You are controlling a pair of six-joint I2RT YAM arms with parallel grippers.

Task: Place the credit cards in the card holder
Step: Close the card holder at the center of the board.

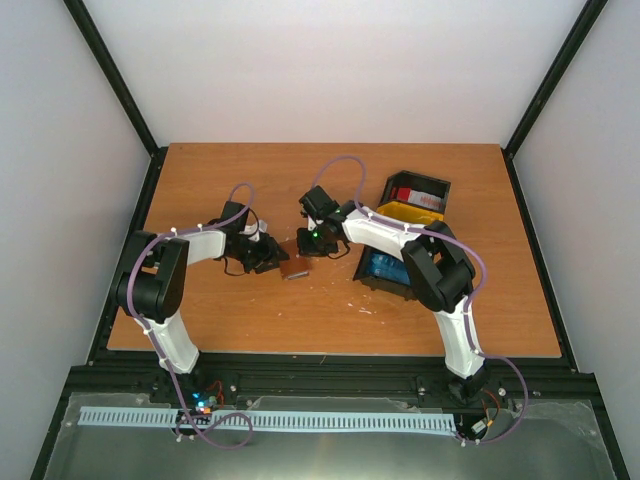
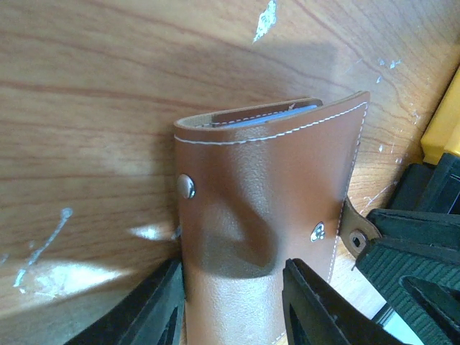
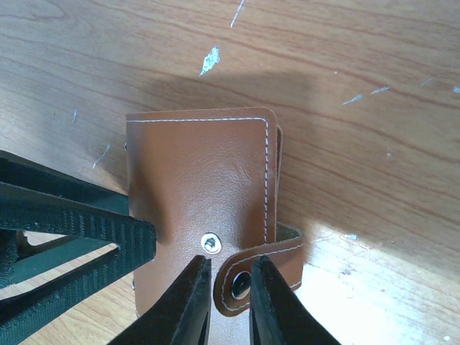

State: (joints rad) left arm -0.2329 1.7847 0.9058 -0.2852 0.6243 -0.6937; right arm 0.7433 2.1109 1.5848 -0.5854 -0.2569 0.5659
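Observation:
The brown card holder (image 1: 293,268) lies folded on the table between both grippers. In the left wrist view the card holder (image 2: 266,187) sits between my left gripper's (image 2: 233,309) fingers, which are still part open. A blue card edge (image 2: 280,115) shows inside its far end. In the right wrist view my right gripper (image 3: 233,305) is still slightly open around the clasp strap (image 3: 266,269) of the card holder (image 3: 194,180), beside the metal snap stud (image 3: 210,244). A red and white card (image 1: 415,196) and blue cards (image 1: 385,268) lie in the trays at the right.
A black tray (image 1: 437,186) stands at the back right, a yellow tray (image 1: 408,213) in front of it, and another black tray (image 1: 372,280) nearer. The right arm reaches over these trays. Both grippers are a finger's width apart.

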